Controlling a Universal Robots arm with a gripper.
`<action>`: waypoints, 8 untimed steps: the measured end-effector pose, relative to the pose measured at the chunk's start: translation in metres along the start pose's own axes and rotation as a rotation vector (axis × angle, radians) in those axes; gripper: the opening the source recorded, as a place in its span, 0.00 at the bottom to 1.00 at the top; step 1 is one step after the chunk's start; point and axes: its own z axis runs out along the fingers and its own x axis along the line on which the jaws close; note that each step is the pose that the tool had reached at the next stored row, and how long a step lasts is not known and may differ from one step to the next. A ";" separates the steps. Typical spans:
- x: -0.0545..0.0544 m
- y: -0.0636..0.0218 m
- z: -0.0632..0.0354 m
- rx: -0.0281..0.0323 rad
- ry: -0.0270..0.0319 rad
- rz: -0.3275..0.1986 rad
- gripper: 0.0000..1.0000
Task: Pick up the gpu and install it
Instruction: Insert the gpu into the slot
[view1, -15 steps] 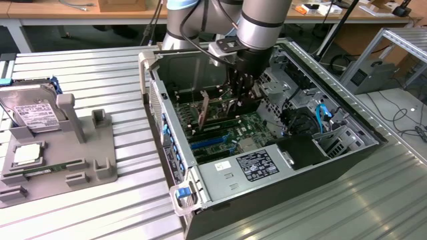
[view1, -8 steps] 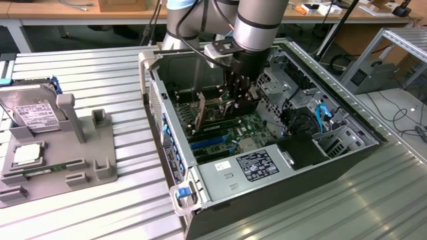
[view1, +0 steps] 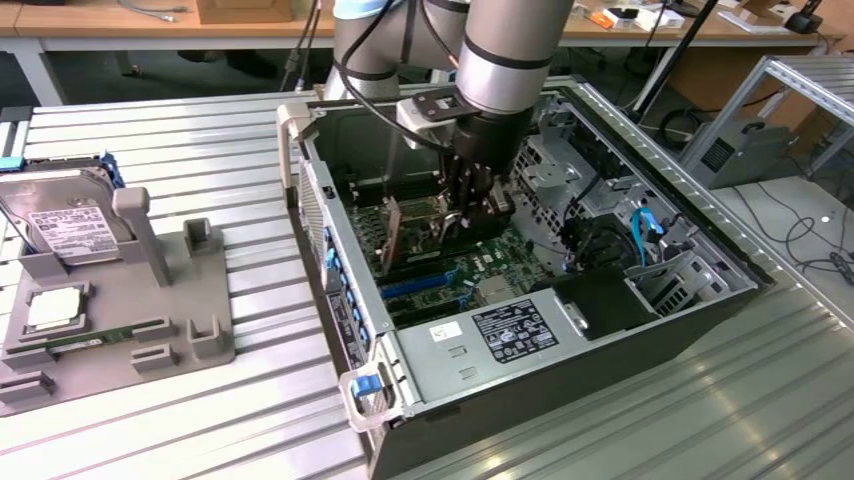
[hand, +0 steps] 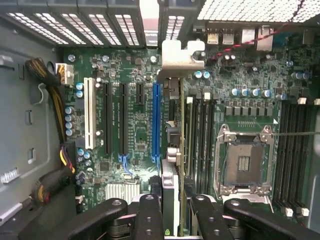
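The gpu (view1: 404, 232) is held on edge inside the open PC case (view1: 318, 190). It is clamped betw. the fingers (hand: 150, 215) of the gripper (view1: 470, 215), which are closed to a narrow gap on the card's upper edge. In the exterior view the card is seen as a thin flat board, brownish-green w/ small components on its face. It stands upright over the motherboard (view1: 461, 275), on the exterior view's left of the gripper. In the wrist view the gpu (hand: 173, 150) is seen edge-on as a narrow strip, w/ a silvery bent metal bracket (hand: 177, 57) at the end by the case's slotted rear wall. It is lined up along, and just beside, the blue slot (hand: 156, 122); whether its lower edge is seated can't be told. The CPU socket (hand: 245, 160) is seen on the card's other side. Outside the case, a hard drive (view1: 60, 215) is propped on a grey fixture (view1: 200, 340) on the slatted metal table (view1: 267, 400).
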 end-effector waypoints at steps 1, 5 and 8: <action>0.001 0.0018 0.0001 0.0000 0.0001 0.000 0.27; 0.009 0.0121 0.0022 0.0000 0.0000 0.000 0.27; 0.009 0.0192 0.0060 -0.0001 0.0002 0.000 0.27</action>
